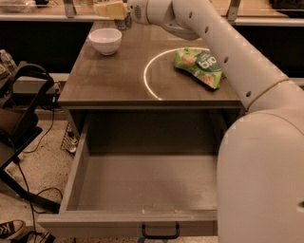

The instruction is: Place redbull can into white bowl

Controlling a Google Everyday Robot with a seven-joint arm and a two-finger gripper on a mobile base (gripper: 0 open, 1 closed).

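The robot's white jointed arm (228, 52) reaches across a brown wooden table (118, 80) to its far edge, where the pale yellow two-finger gripper (110, 9) hangs at the top of the view, above and just behind the small round white ceramic bowl (105, 40). The slim metal redbull can (125, 23) is held upright above the table's back edge, just right of the bowl and apart from it. The gripper's body covers most of the can, so only its lower part shows. The gripper has hold of the can, but how wide it stands cannot be told from this angle. A crumpled green snack bag (199, 65) lies on the right side of the tabletop, well apart from the bowl, partly inside a bright white arc of light (147, 78) cast on the wood. Beneath the tabletop a deep grey drawer (76, 175) is pulled fully out toward the camera (its dark handle (160, 232) shows at the bottom edge). To the left stand a black chair frame (19, 118), loose cables (33, 190) on speckled flooring, and a dark sneaker (9, 228).
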